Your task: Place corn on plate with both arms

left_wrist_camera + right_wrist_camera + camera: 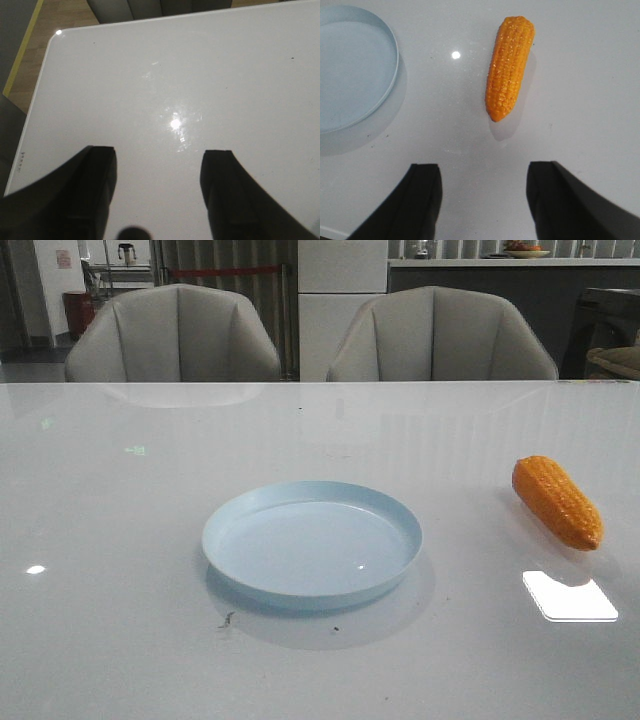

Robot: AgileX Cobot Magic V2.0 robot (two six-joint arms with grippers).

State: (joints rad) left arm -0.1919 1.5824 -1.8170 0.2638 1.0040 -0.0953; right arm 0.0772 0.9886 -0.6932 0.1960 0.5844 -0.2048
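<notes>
The orange corn (558,502) lies on the white table to the right of the pale blue plate (311,542), apart from it. The plate is empty. In the right wrist view the corn (510,67) lies ahead of my right gripper (482,172), its tapered end toward the fingers, with the plate's rim (395,60) off to one side. The right gripper is open and empty, above the table. My left gripper (159,159) is open and empty over bare table near a table corner. Neither arm shows in the front view.
Two grey chairs (175,335) (440,338) stand behind the table's far edge. The table's edge and rounded corner (52,40) show in the left wrist view, with wooden floor beyond. Bright light reflections (568,596) lie on the glossy top.
</notes>
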